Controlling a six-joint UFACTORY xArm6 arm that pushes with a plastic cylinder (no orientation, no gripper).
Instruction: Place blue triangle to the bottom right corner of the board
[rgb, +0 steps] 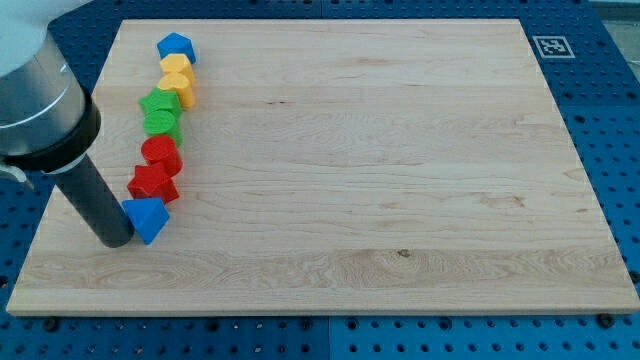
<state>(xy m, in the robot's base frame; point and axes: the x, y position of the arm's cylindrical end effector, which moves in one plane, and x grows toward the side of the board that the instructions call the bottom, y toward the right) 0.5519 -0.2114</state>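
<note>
Eight blocks sit on the board (400, 200); my tip (118, 240), no pincer, touches the blue triangle (148, 218).

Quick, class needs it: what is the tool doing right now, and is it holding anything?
Tool: no jaws to open or close, holds nothing. My tip sits against the left side of the blue triangle, near the board's bottom left.

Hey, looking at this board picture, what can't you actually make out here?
- My tip: camera view; whether it touches the blue triangle is unclear, since the rod covers the triangle's left edge.
- Arm above the rod: cut off by the view's left and top edges.
- Red blocks, green blocks, yellow blocks: packed together, exact shapes too small to tell.
- Corner marker: pattern too small to read.
</note>
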